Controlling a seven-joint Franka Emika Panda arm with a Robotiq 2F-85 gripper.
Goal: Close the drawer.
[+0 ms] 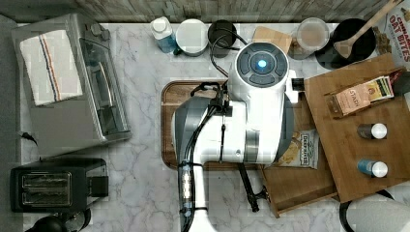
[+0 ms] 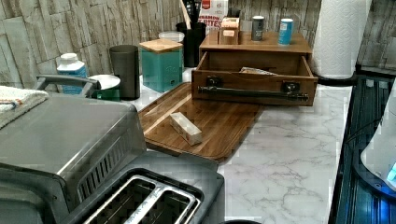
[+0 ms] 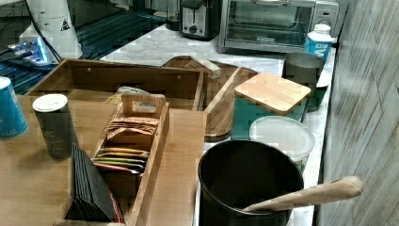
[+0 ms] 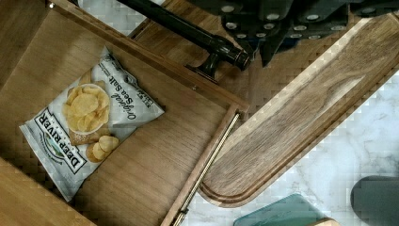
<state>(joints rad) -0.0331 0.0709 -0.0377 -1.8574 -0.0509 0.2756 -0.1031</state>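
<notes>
Wooden drawer (image 2: 254,93) stands pulled out from under the organizer top, a Deep River chip bag (image 4: 89,125) inside. Nothing is closed yet; the whole push remains. The gripper (image 4: 263,35) hovers by the black handle (image 4: 188,30), its opening impossible to tell.

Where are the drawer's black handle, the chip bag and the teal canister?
drawer handle (image 2: 254,93), left view, middle of the bar
chip bag (image 4: 89,127), wrist view, centre of its printed front
teal canister (image 2: 162,69), left view, front wall
</notes>
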